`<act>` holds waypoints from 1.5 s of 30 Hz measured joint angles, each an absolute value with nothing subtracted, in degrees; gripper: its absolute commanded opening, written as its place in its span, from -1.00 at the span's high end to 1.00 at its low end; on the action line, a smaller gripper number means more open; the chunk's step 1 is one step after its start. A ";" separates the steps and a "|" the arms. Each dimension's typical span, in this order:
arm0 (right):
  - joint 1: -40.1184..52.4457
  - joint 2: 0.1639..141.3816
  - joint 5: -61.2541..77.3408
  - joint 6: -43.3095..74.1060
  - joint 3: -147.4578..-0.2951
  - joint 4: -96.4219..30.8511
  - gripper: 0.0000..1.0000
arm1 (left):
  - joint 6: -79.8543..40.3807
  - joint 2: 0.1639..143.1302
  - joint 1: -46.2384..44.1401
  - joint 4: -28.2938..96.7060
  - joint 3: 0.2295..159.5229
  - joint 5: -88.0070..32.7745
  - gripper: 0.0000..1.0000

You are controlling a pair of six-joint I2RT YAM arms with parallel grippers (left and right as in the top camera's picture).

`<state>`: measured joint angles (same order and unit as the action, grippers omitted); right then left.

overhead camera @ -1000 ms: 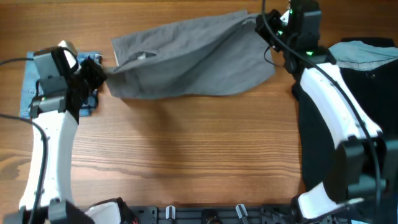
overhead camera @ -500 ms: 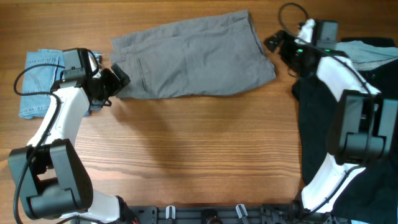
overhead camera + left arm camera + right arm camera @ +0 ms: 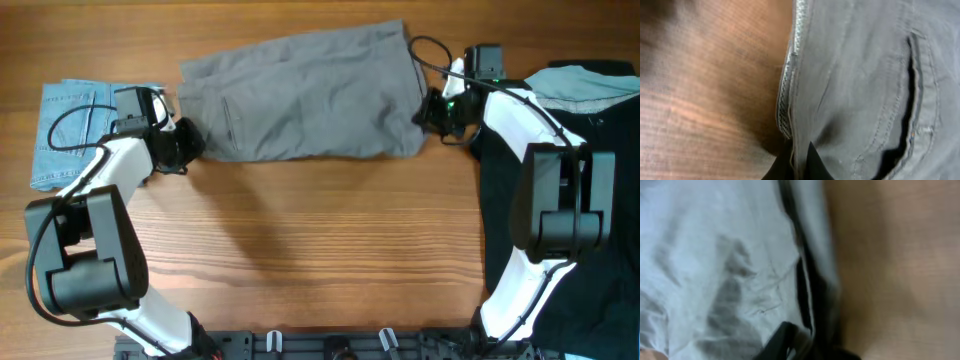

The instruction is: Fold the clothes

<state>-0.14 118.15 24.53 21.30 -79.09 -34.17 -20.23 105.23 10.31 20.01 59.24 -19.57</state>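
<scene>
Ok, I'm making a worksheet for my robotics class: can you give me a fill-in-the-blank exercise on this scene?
The left hand meets one end of the ___ shorts.
The right hand meets their other end, near the big ___ garment.
The small denim shorts are light ___.
Missing: grey, black, blue.

Soft, even light falls from above, leaving a faint shadow on the bench (image 3: 350, 250) just below the grey shorts (image 3: 300, 95). Both wrist views are close-up and blurred, and the right one is paler.
</scene>
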 measured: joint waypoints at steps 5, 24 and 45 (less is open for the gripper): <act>-0.19 117.36 16.80 22.90 -79.26 -52.38 0.74 | -20.21 104.88 14.57 30.98 59.35 -21.85 0.87; -2.52 102.61 21.45 18.79 -79.00 -24.99 -0.85 | -15.27 102.17 12.12 13.89 67.46 -22.57 -0.20; -2.42 109.45 23.18 19.16 -79.00 -25.17 -0.77 | -14.63 112.46 12.25 12.78 67.46 -17.34 0.92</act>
<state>-2.42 109.45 23.18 19.16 -79.00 -25.17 -14.63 112.46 12.25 12.78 67.46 -17.34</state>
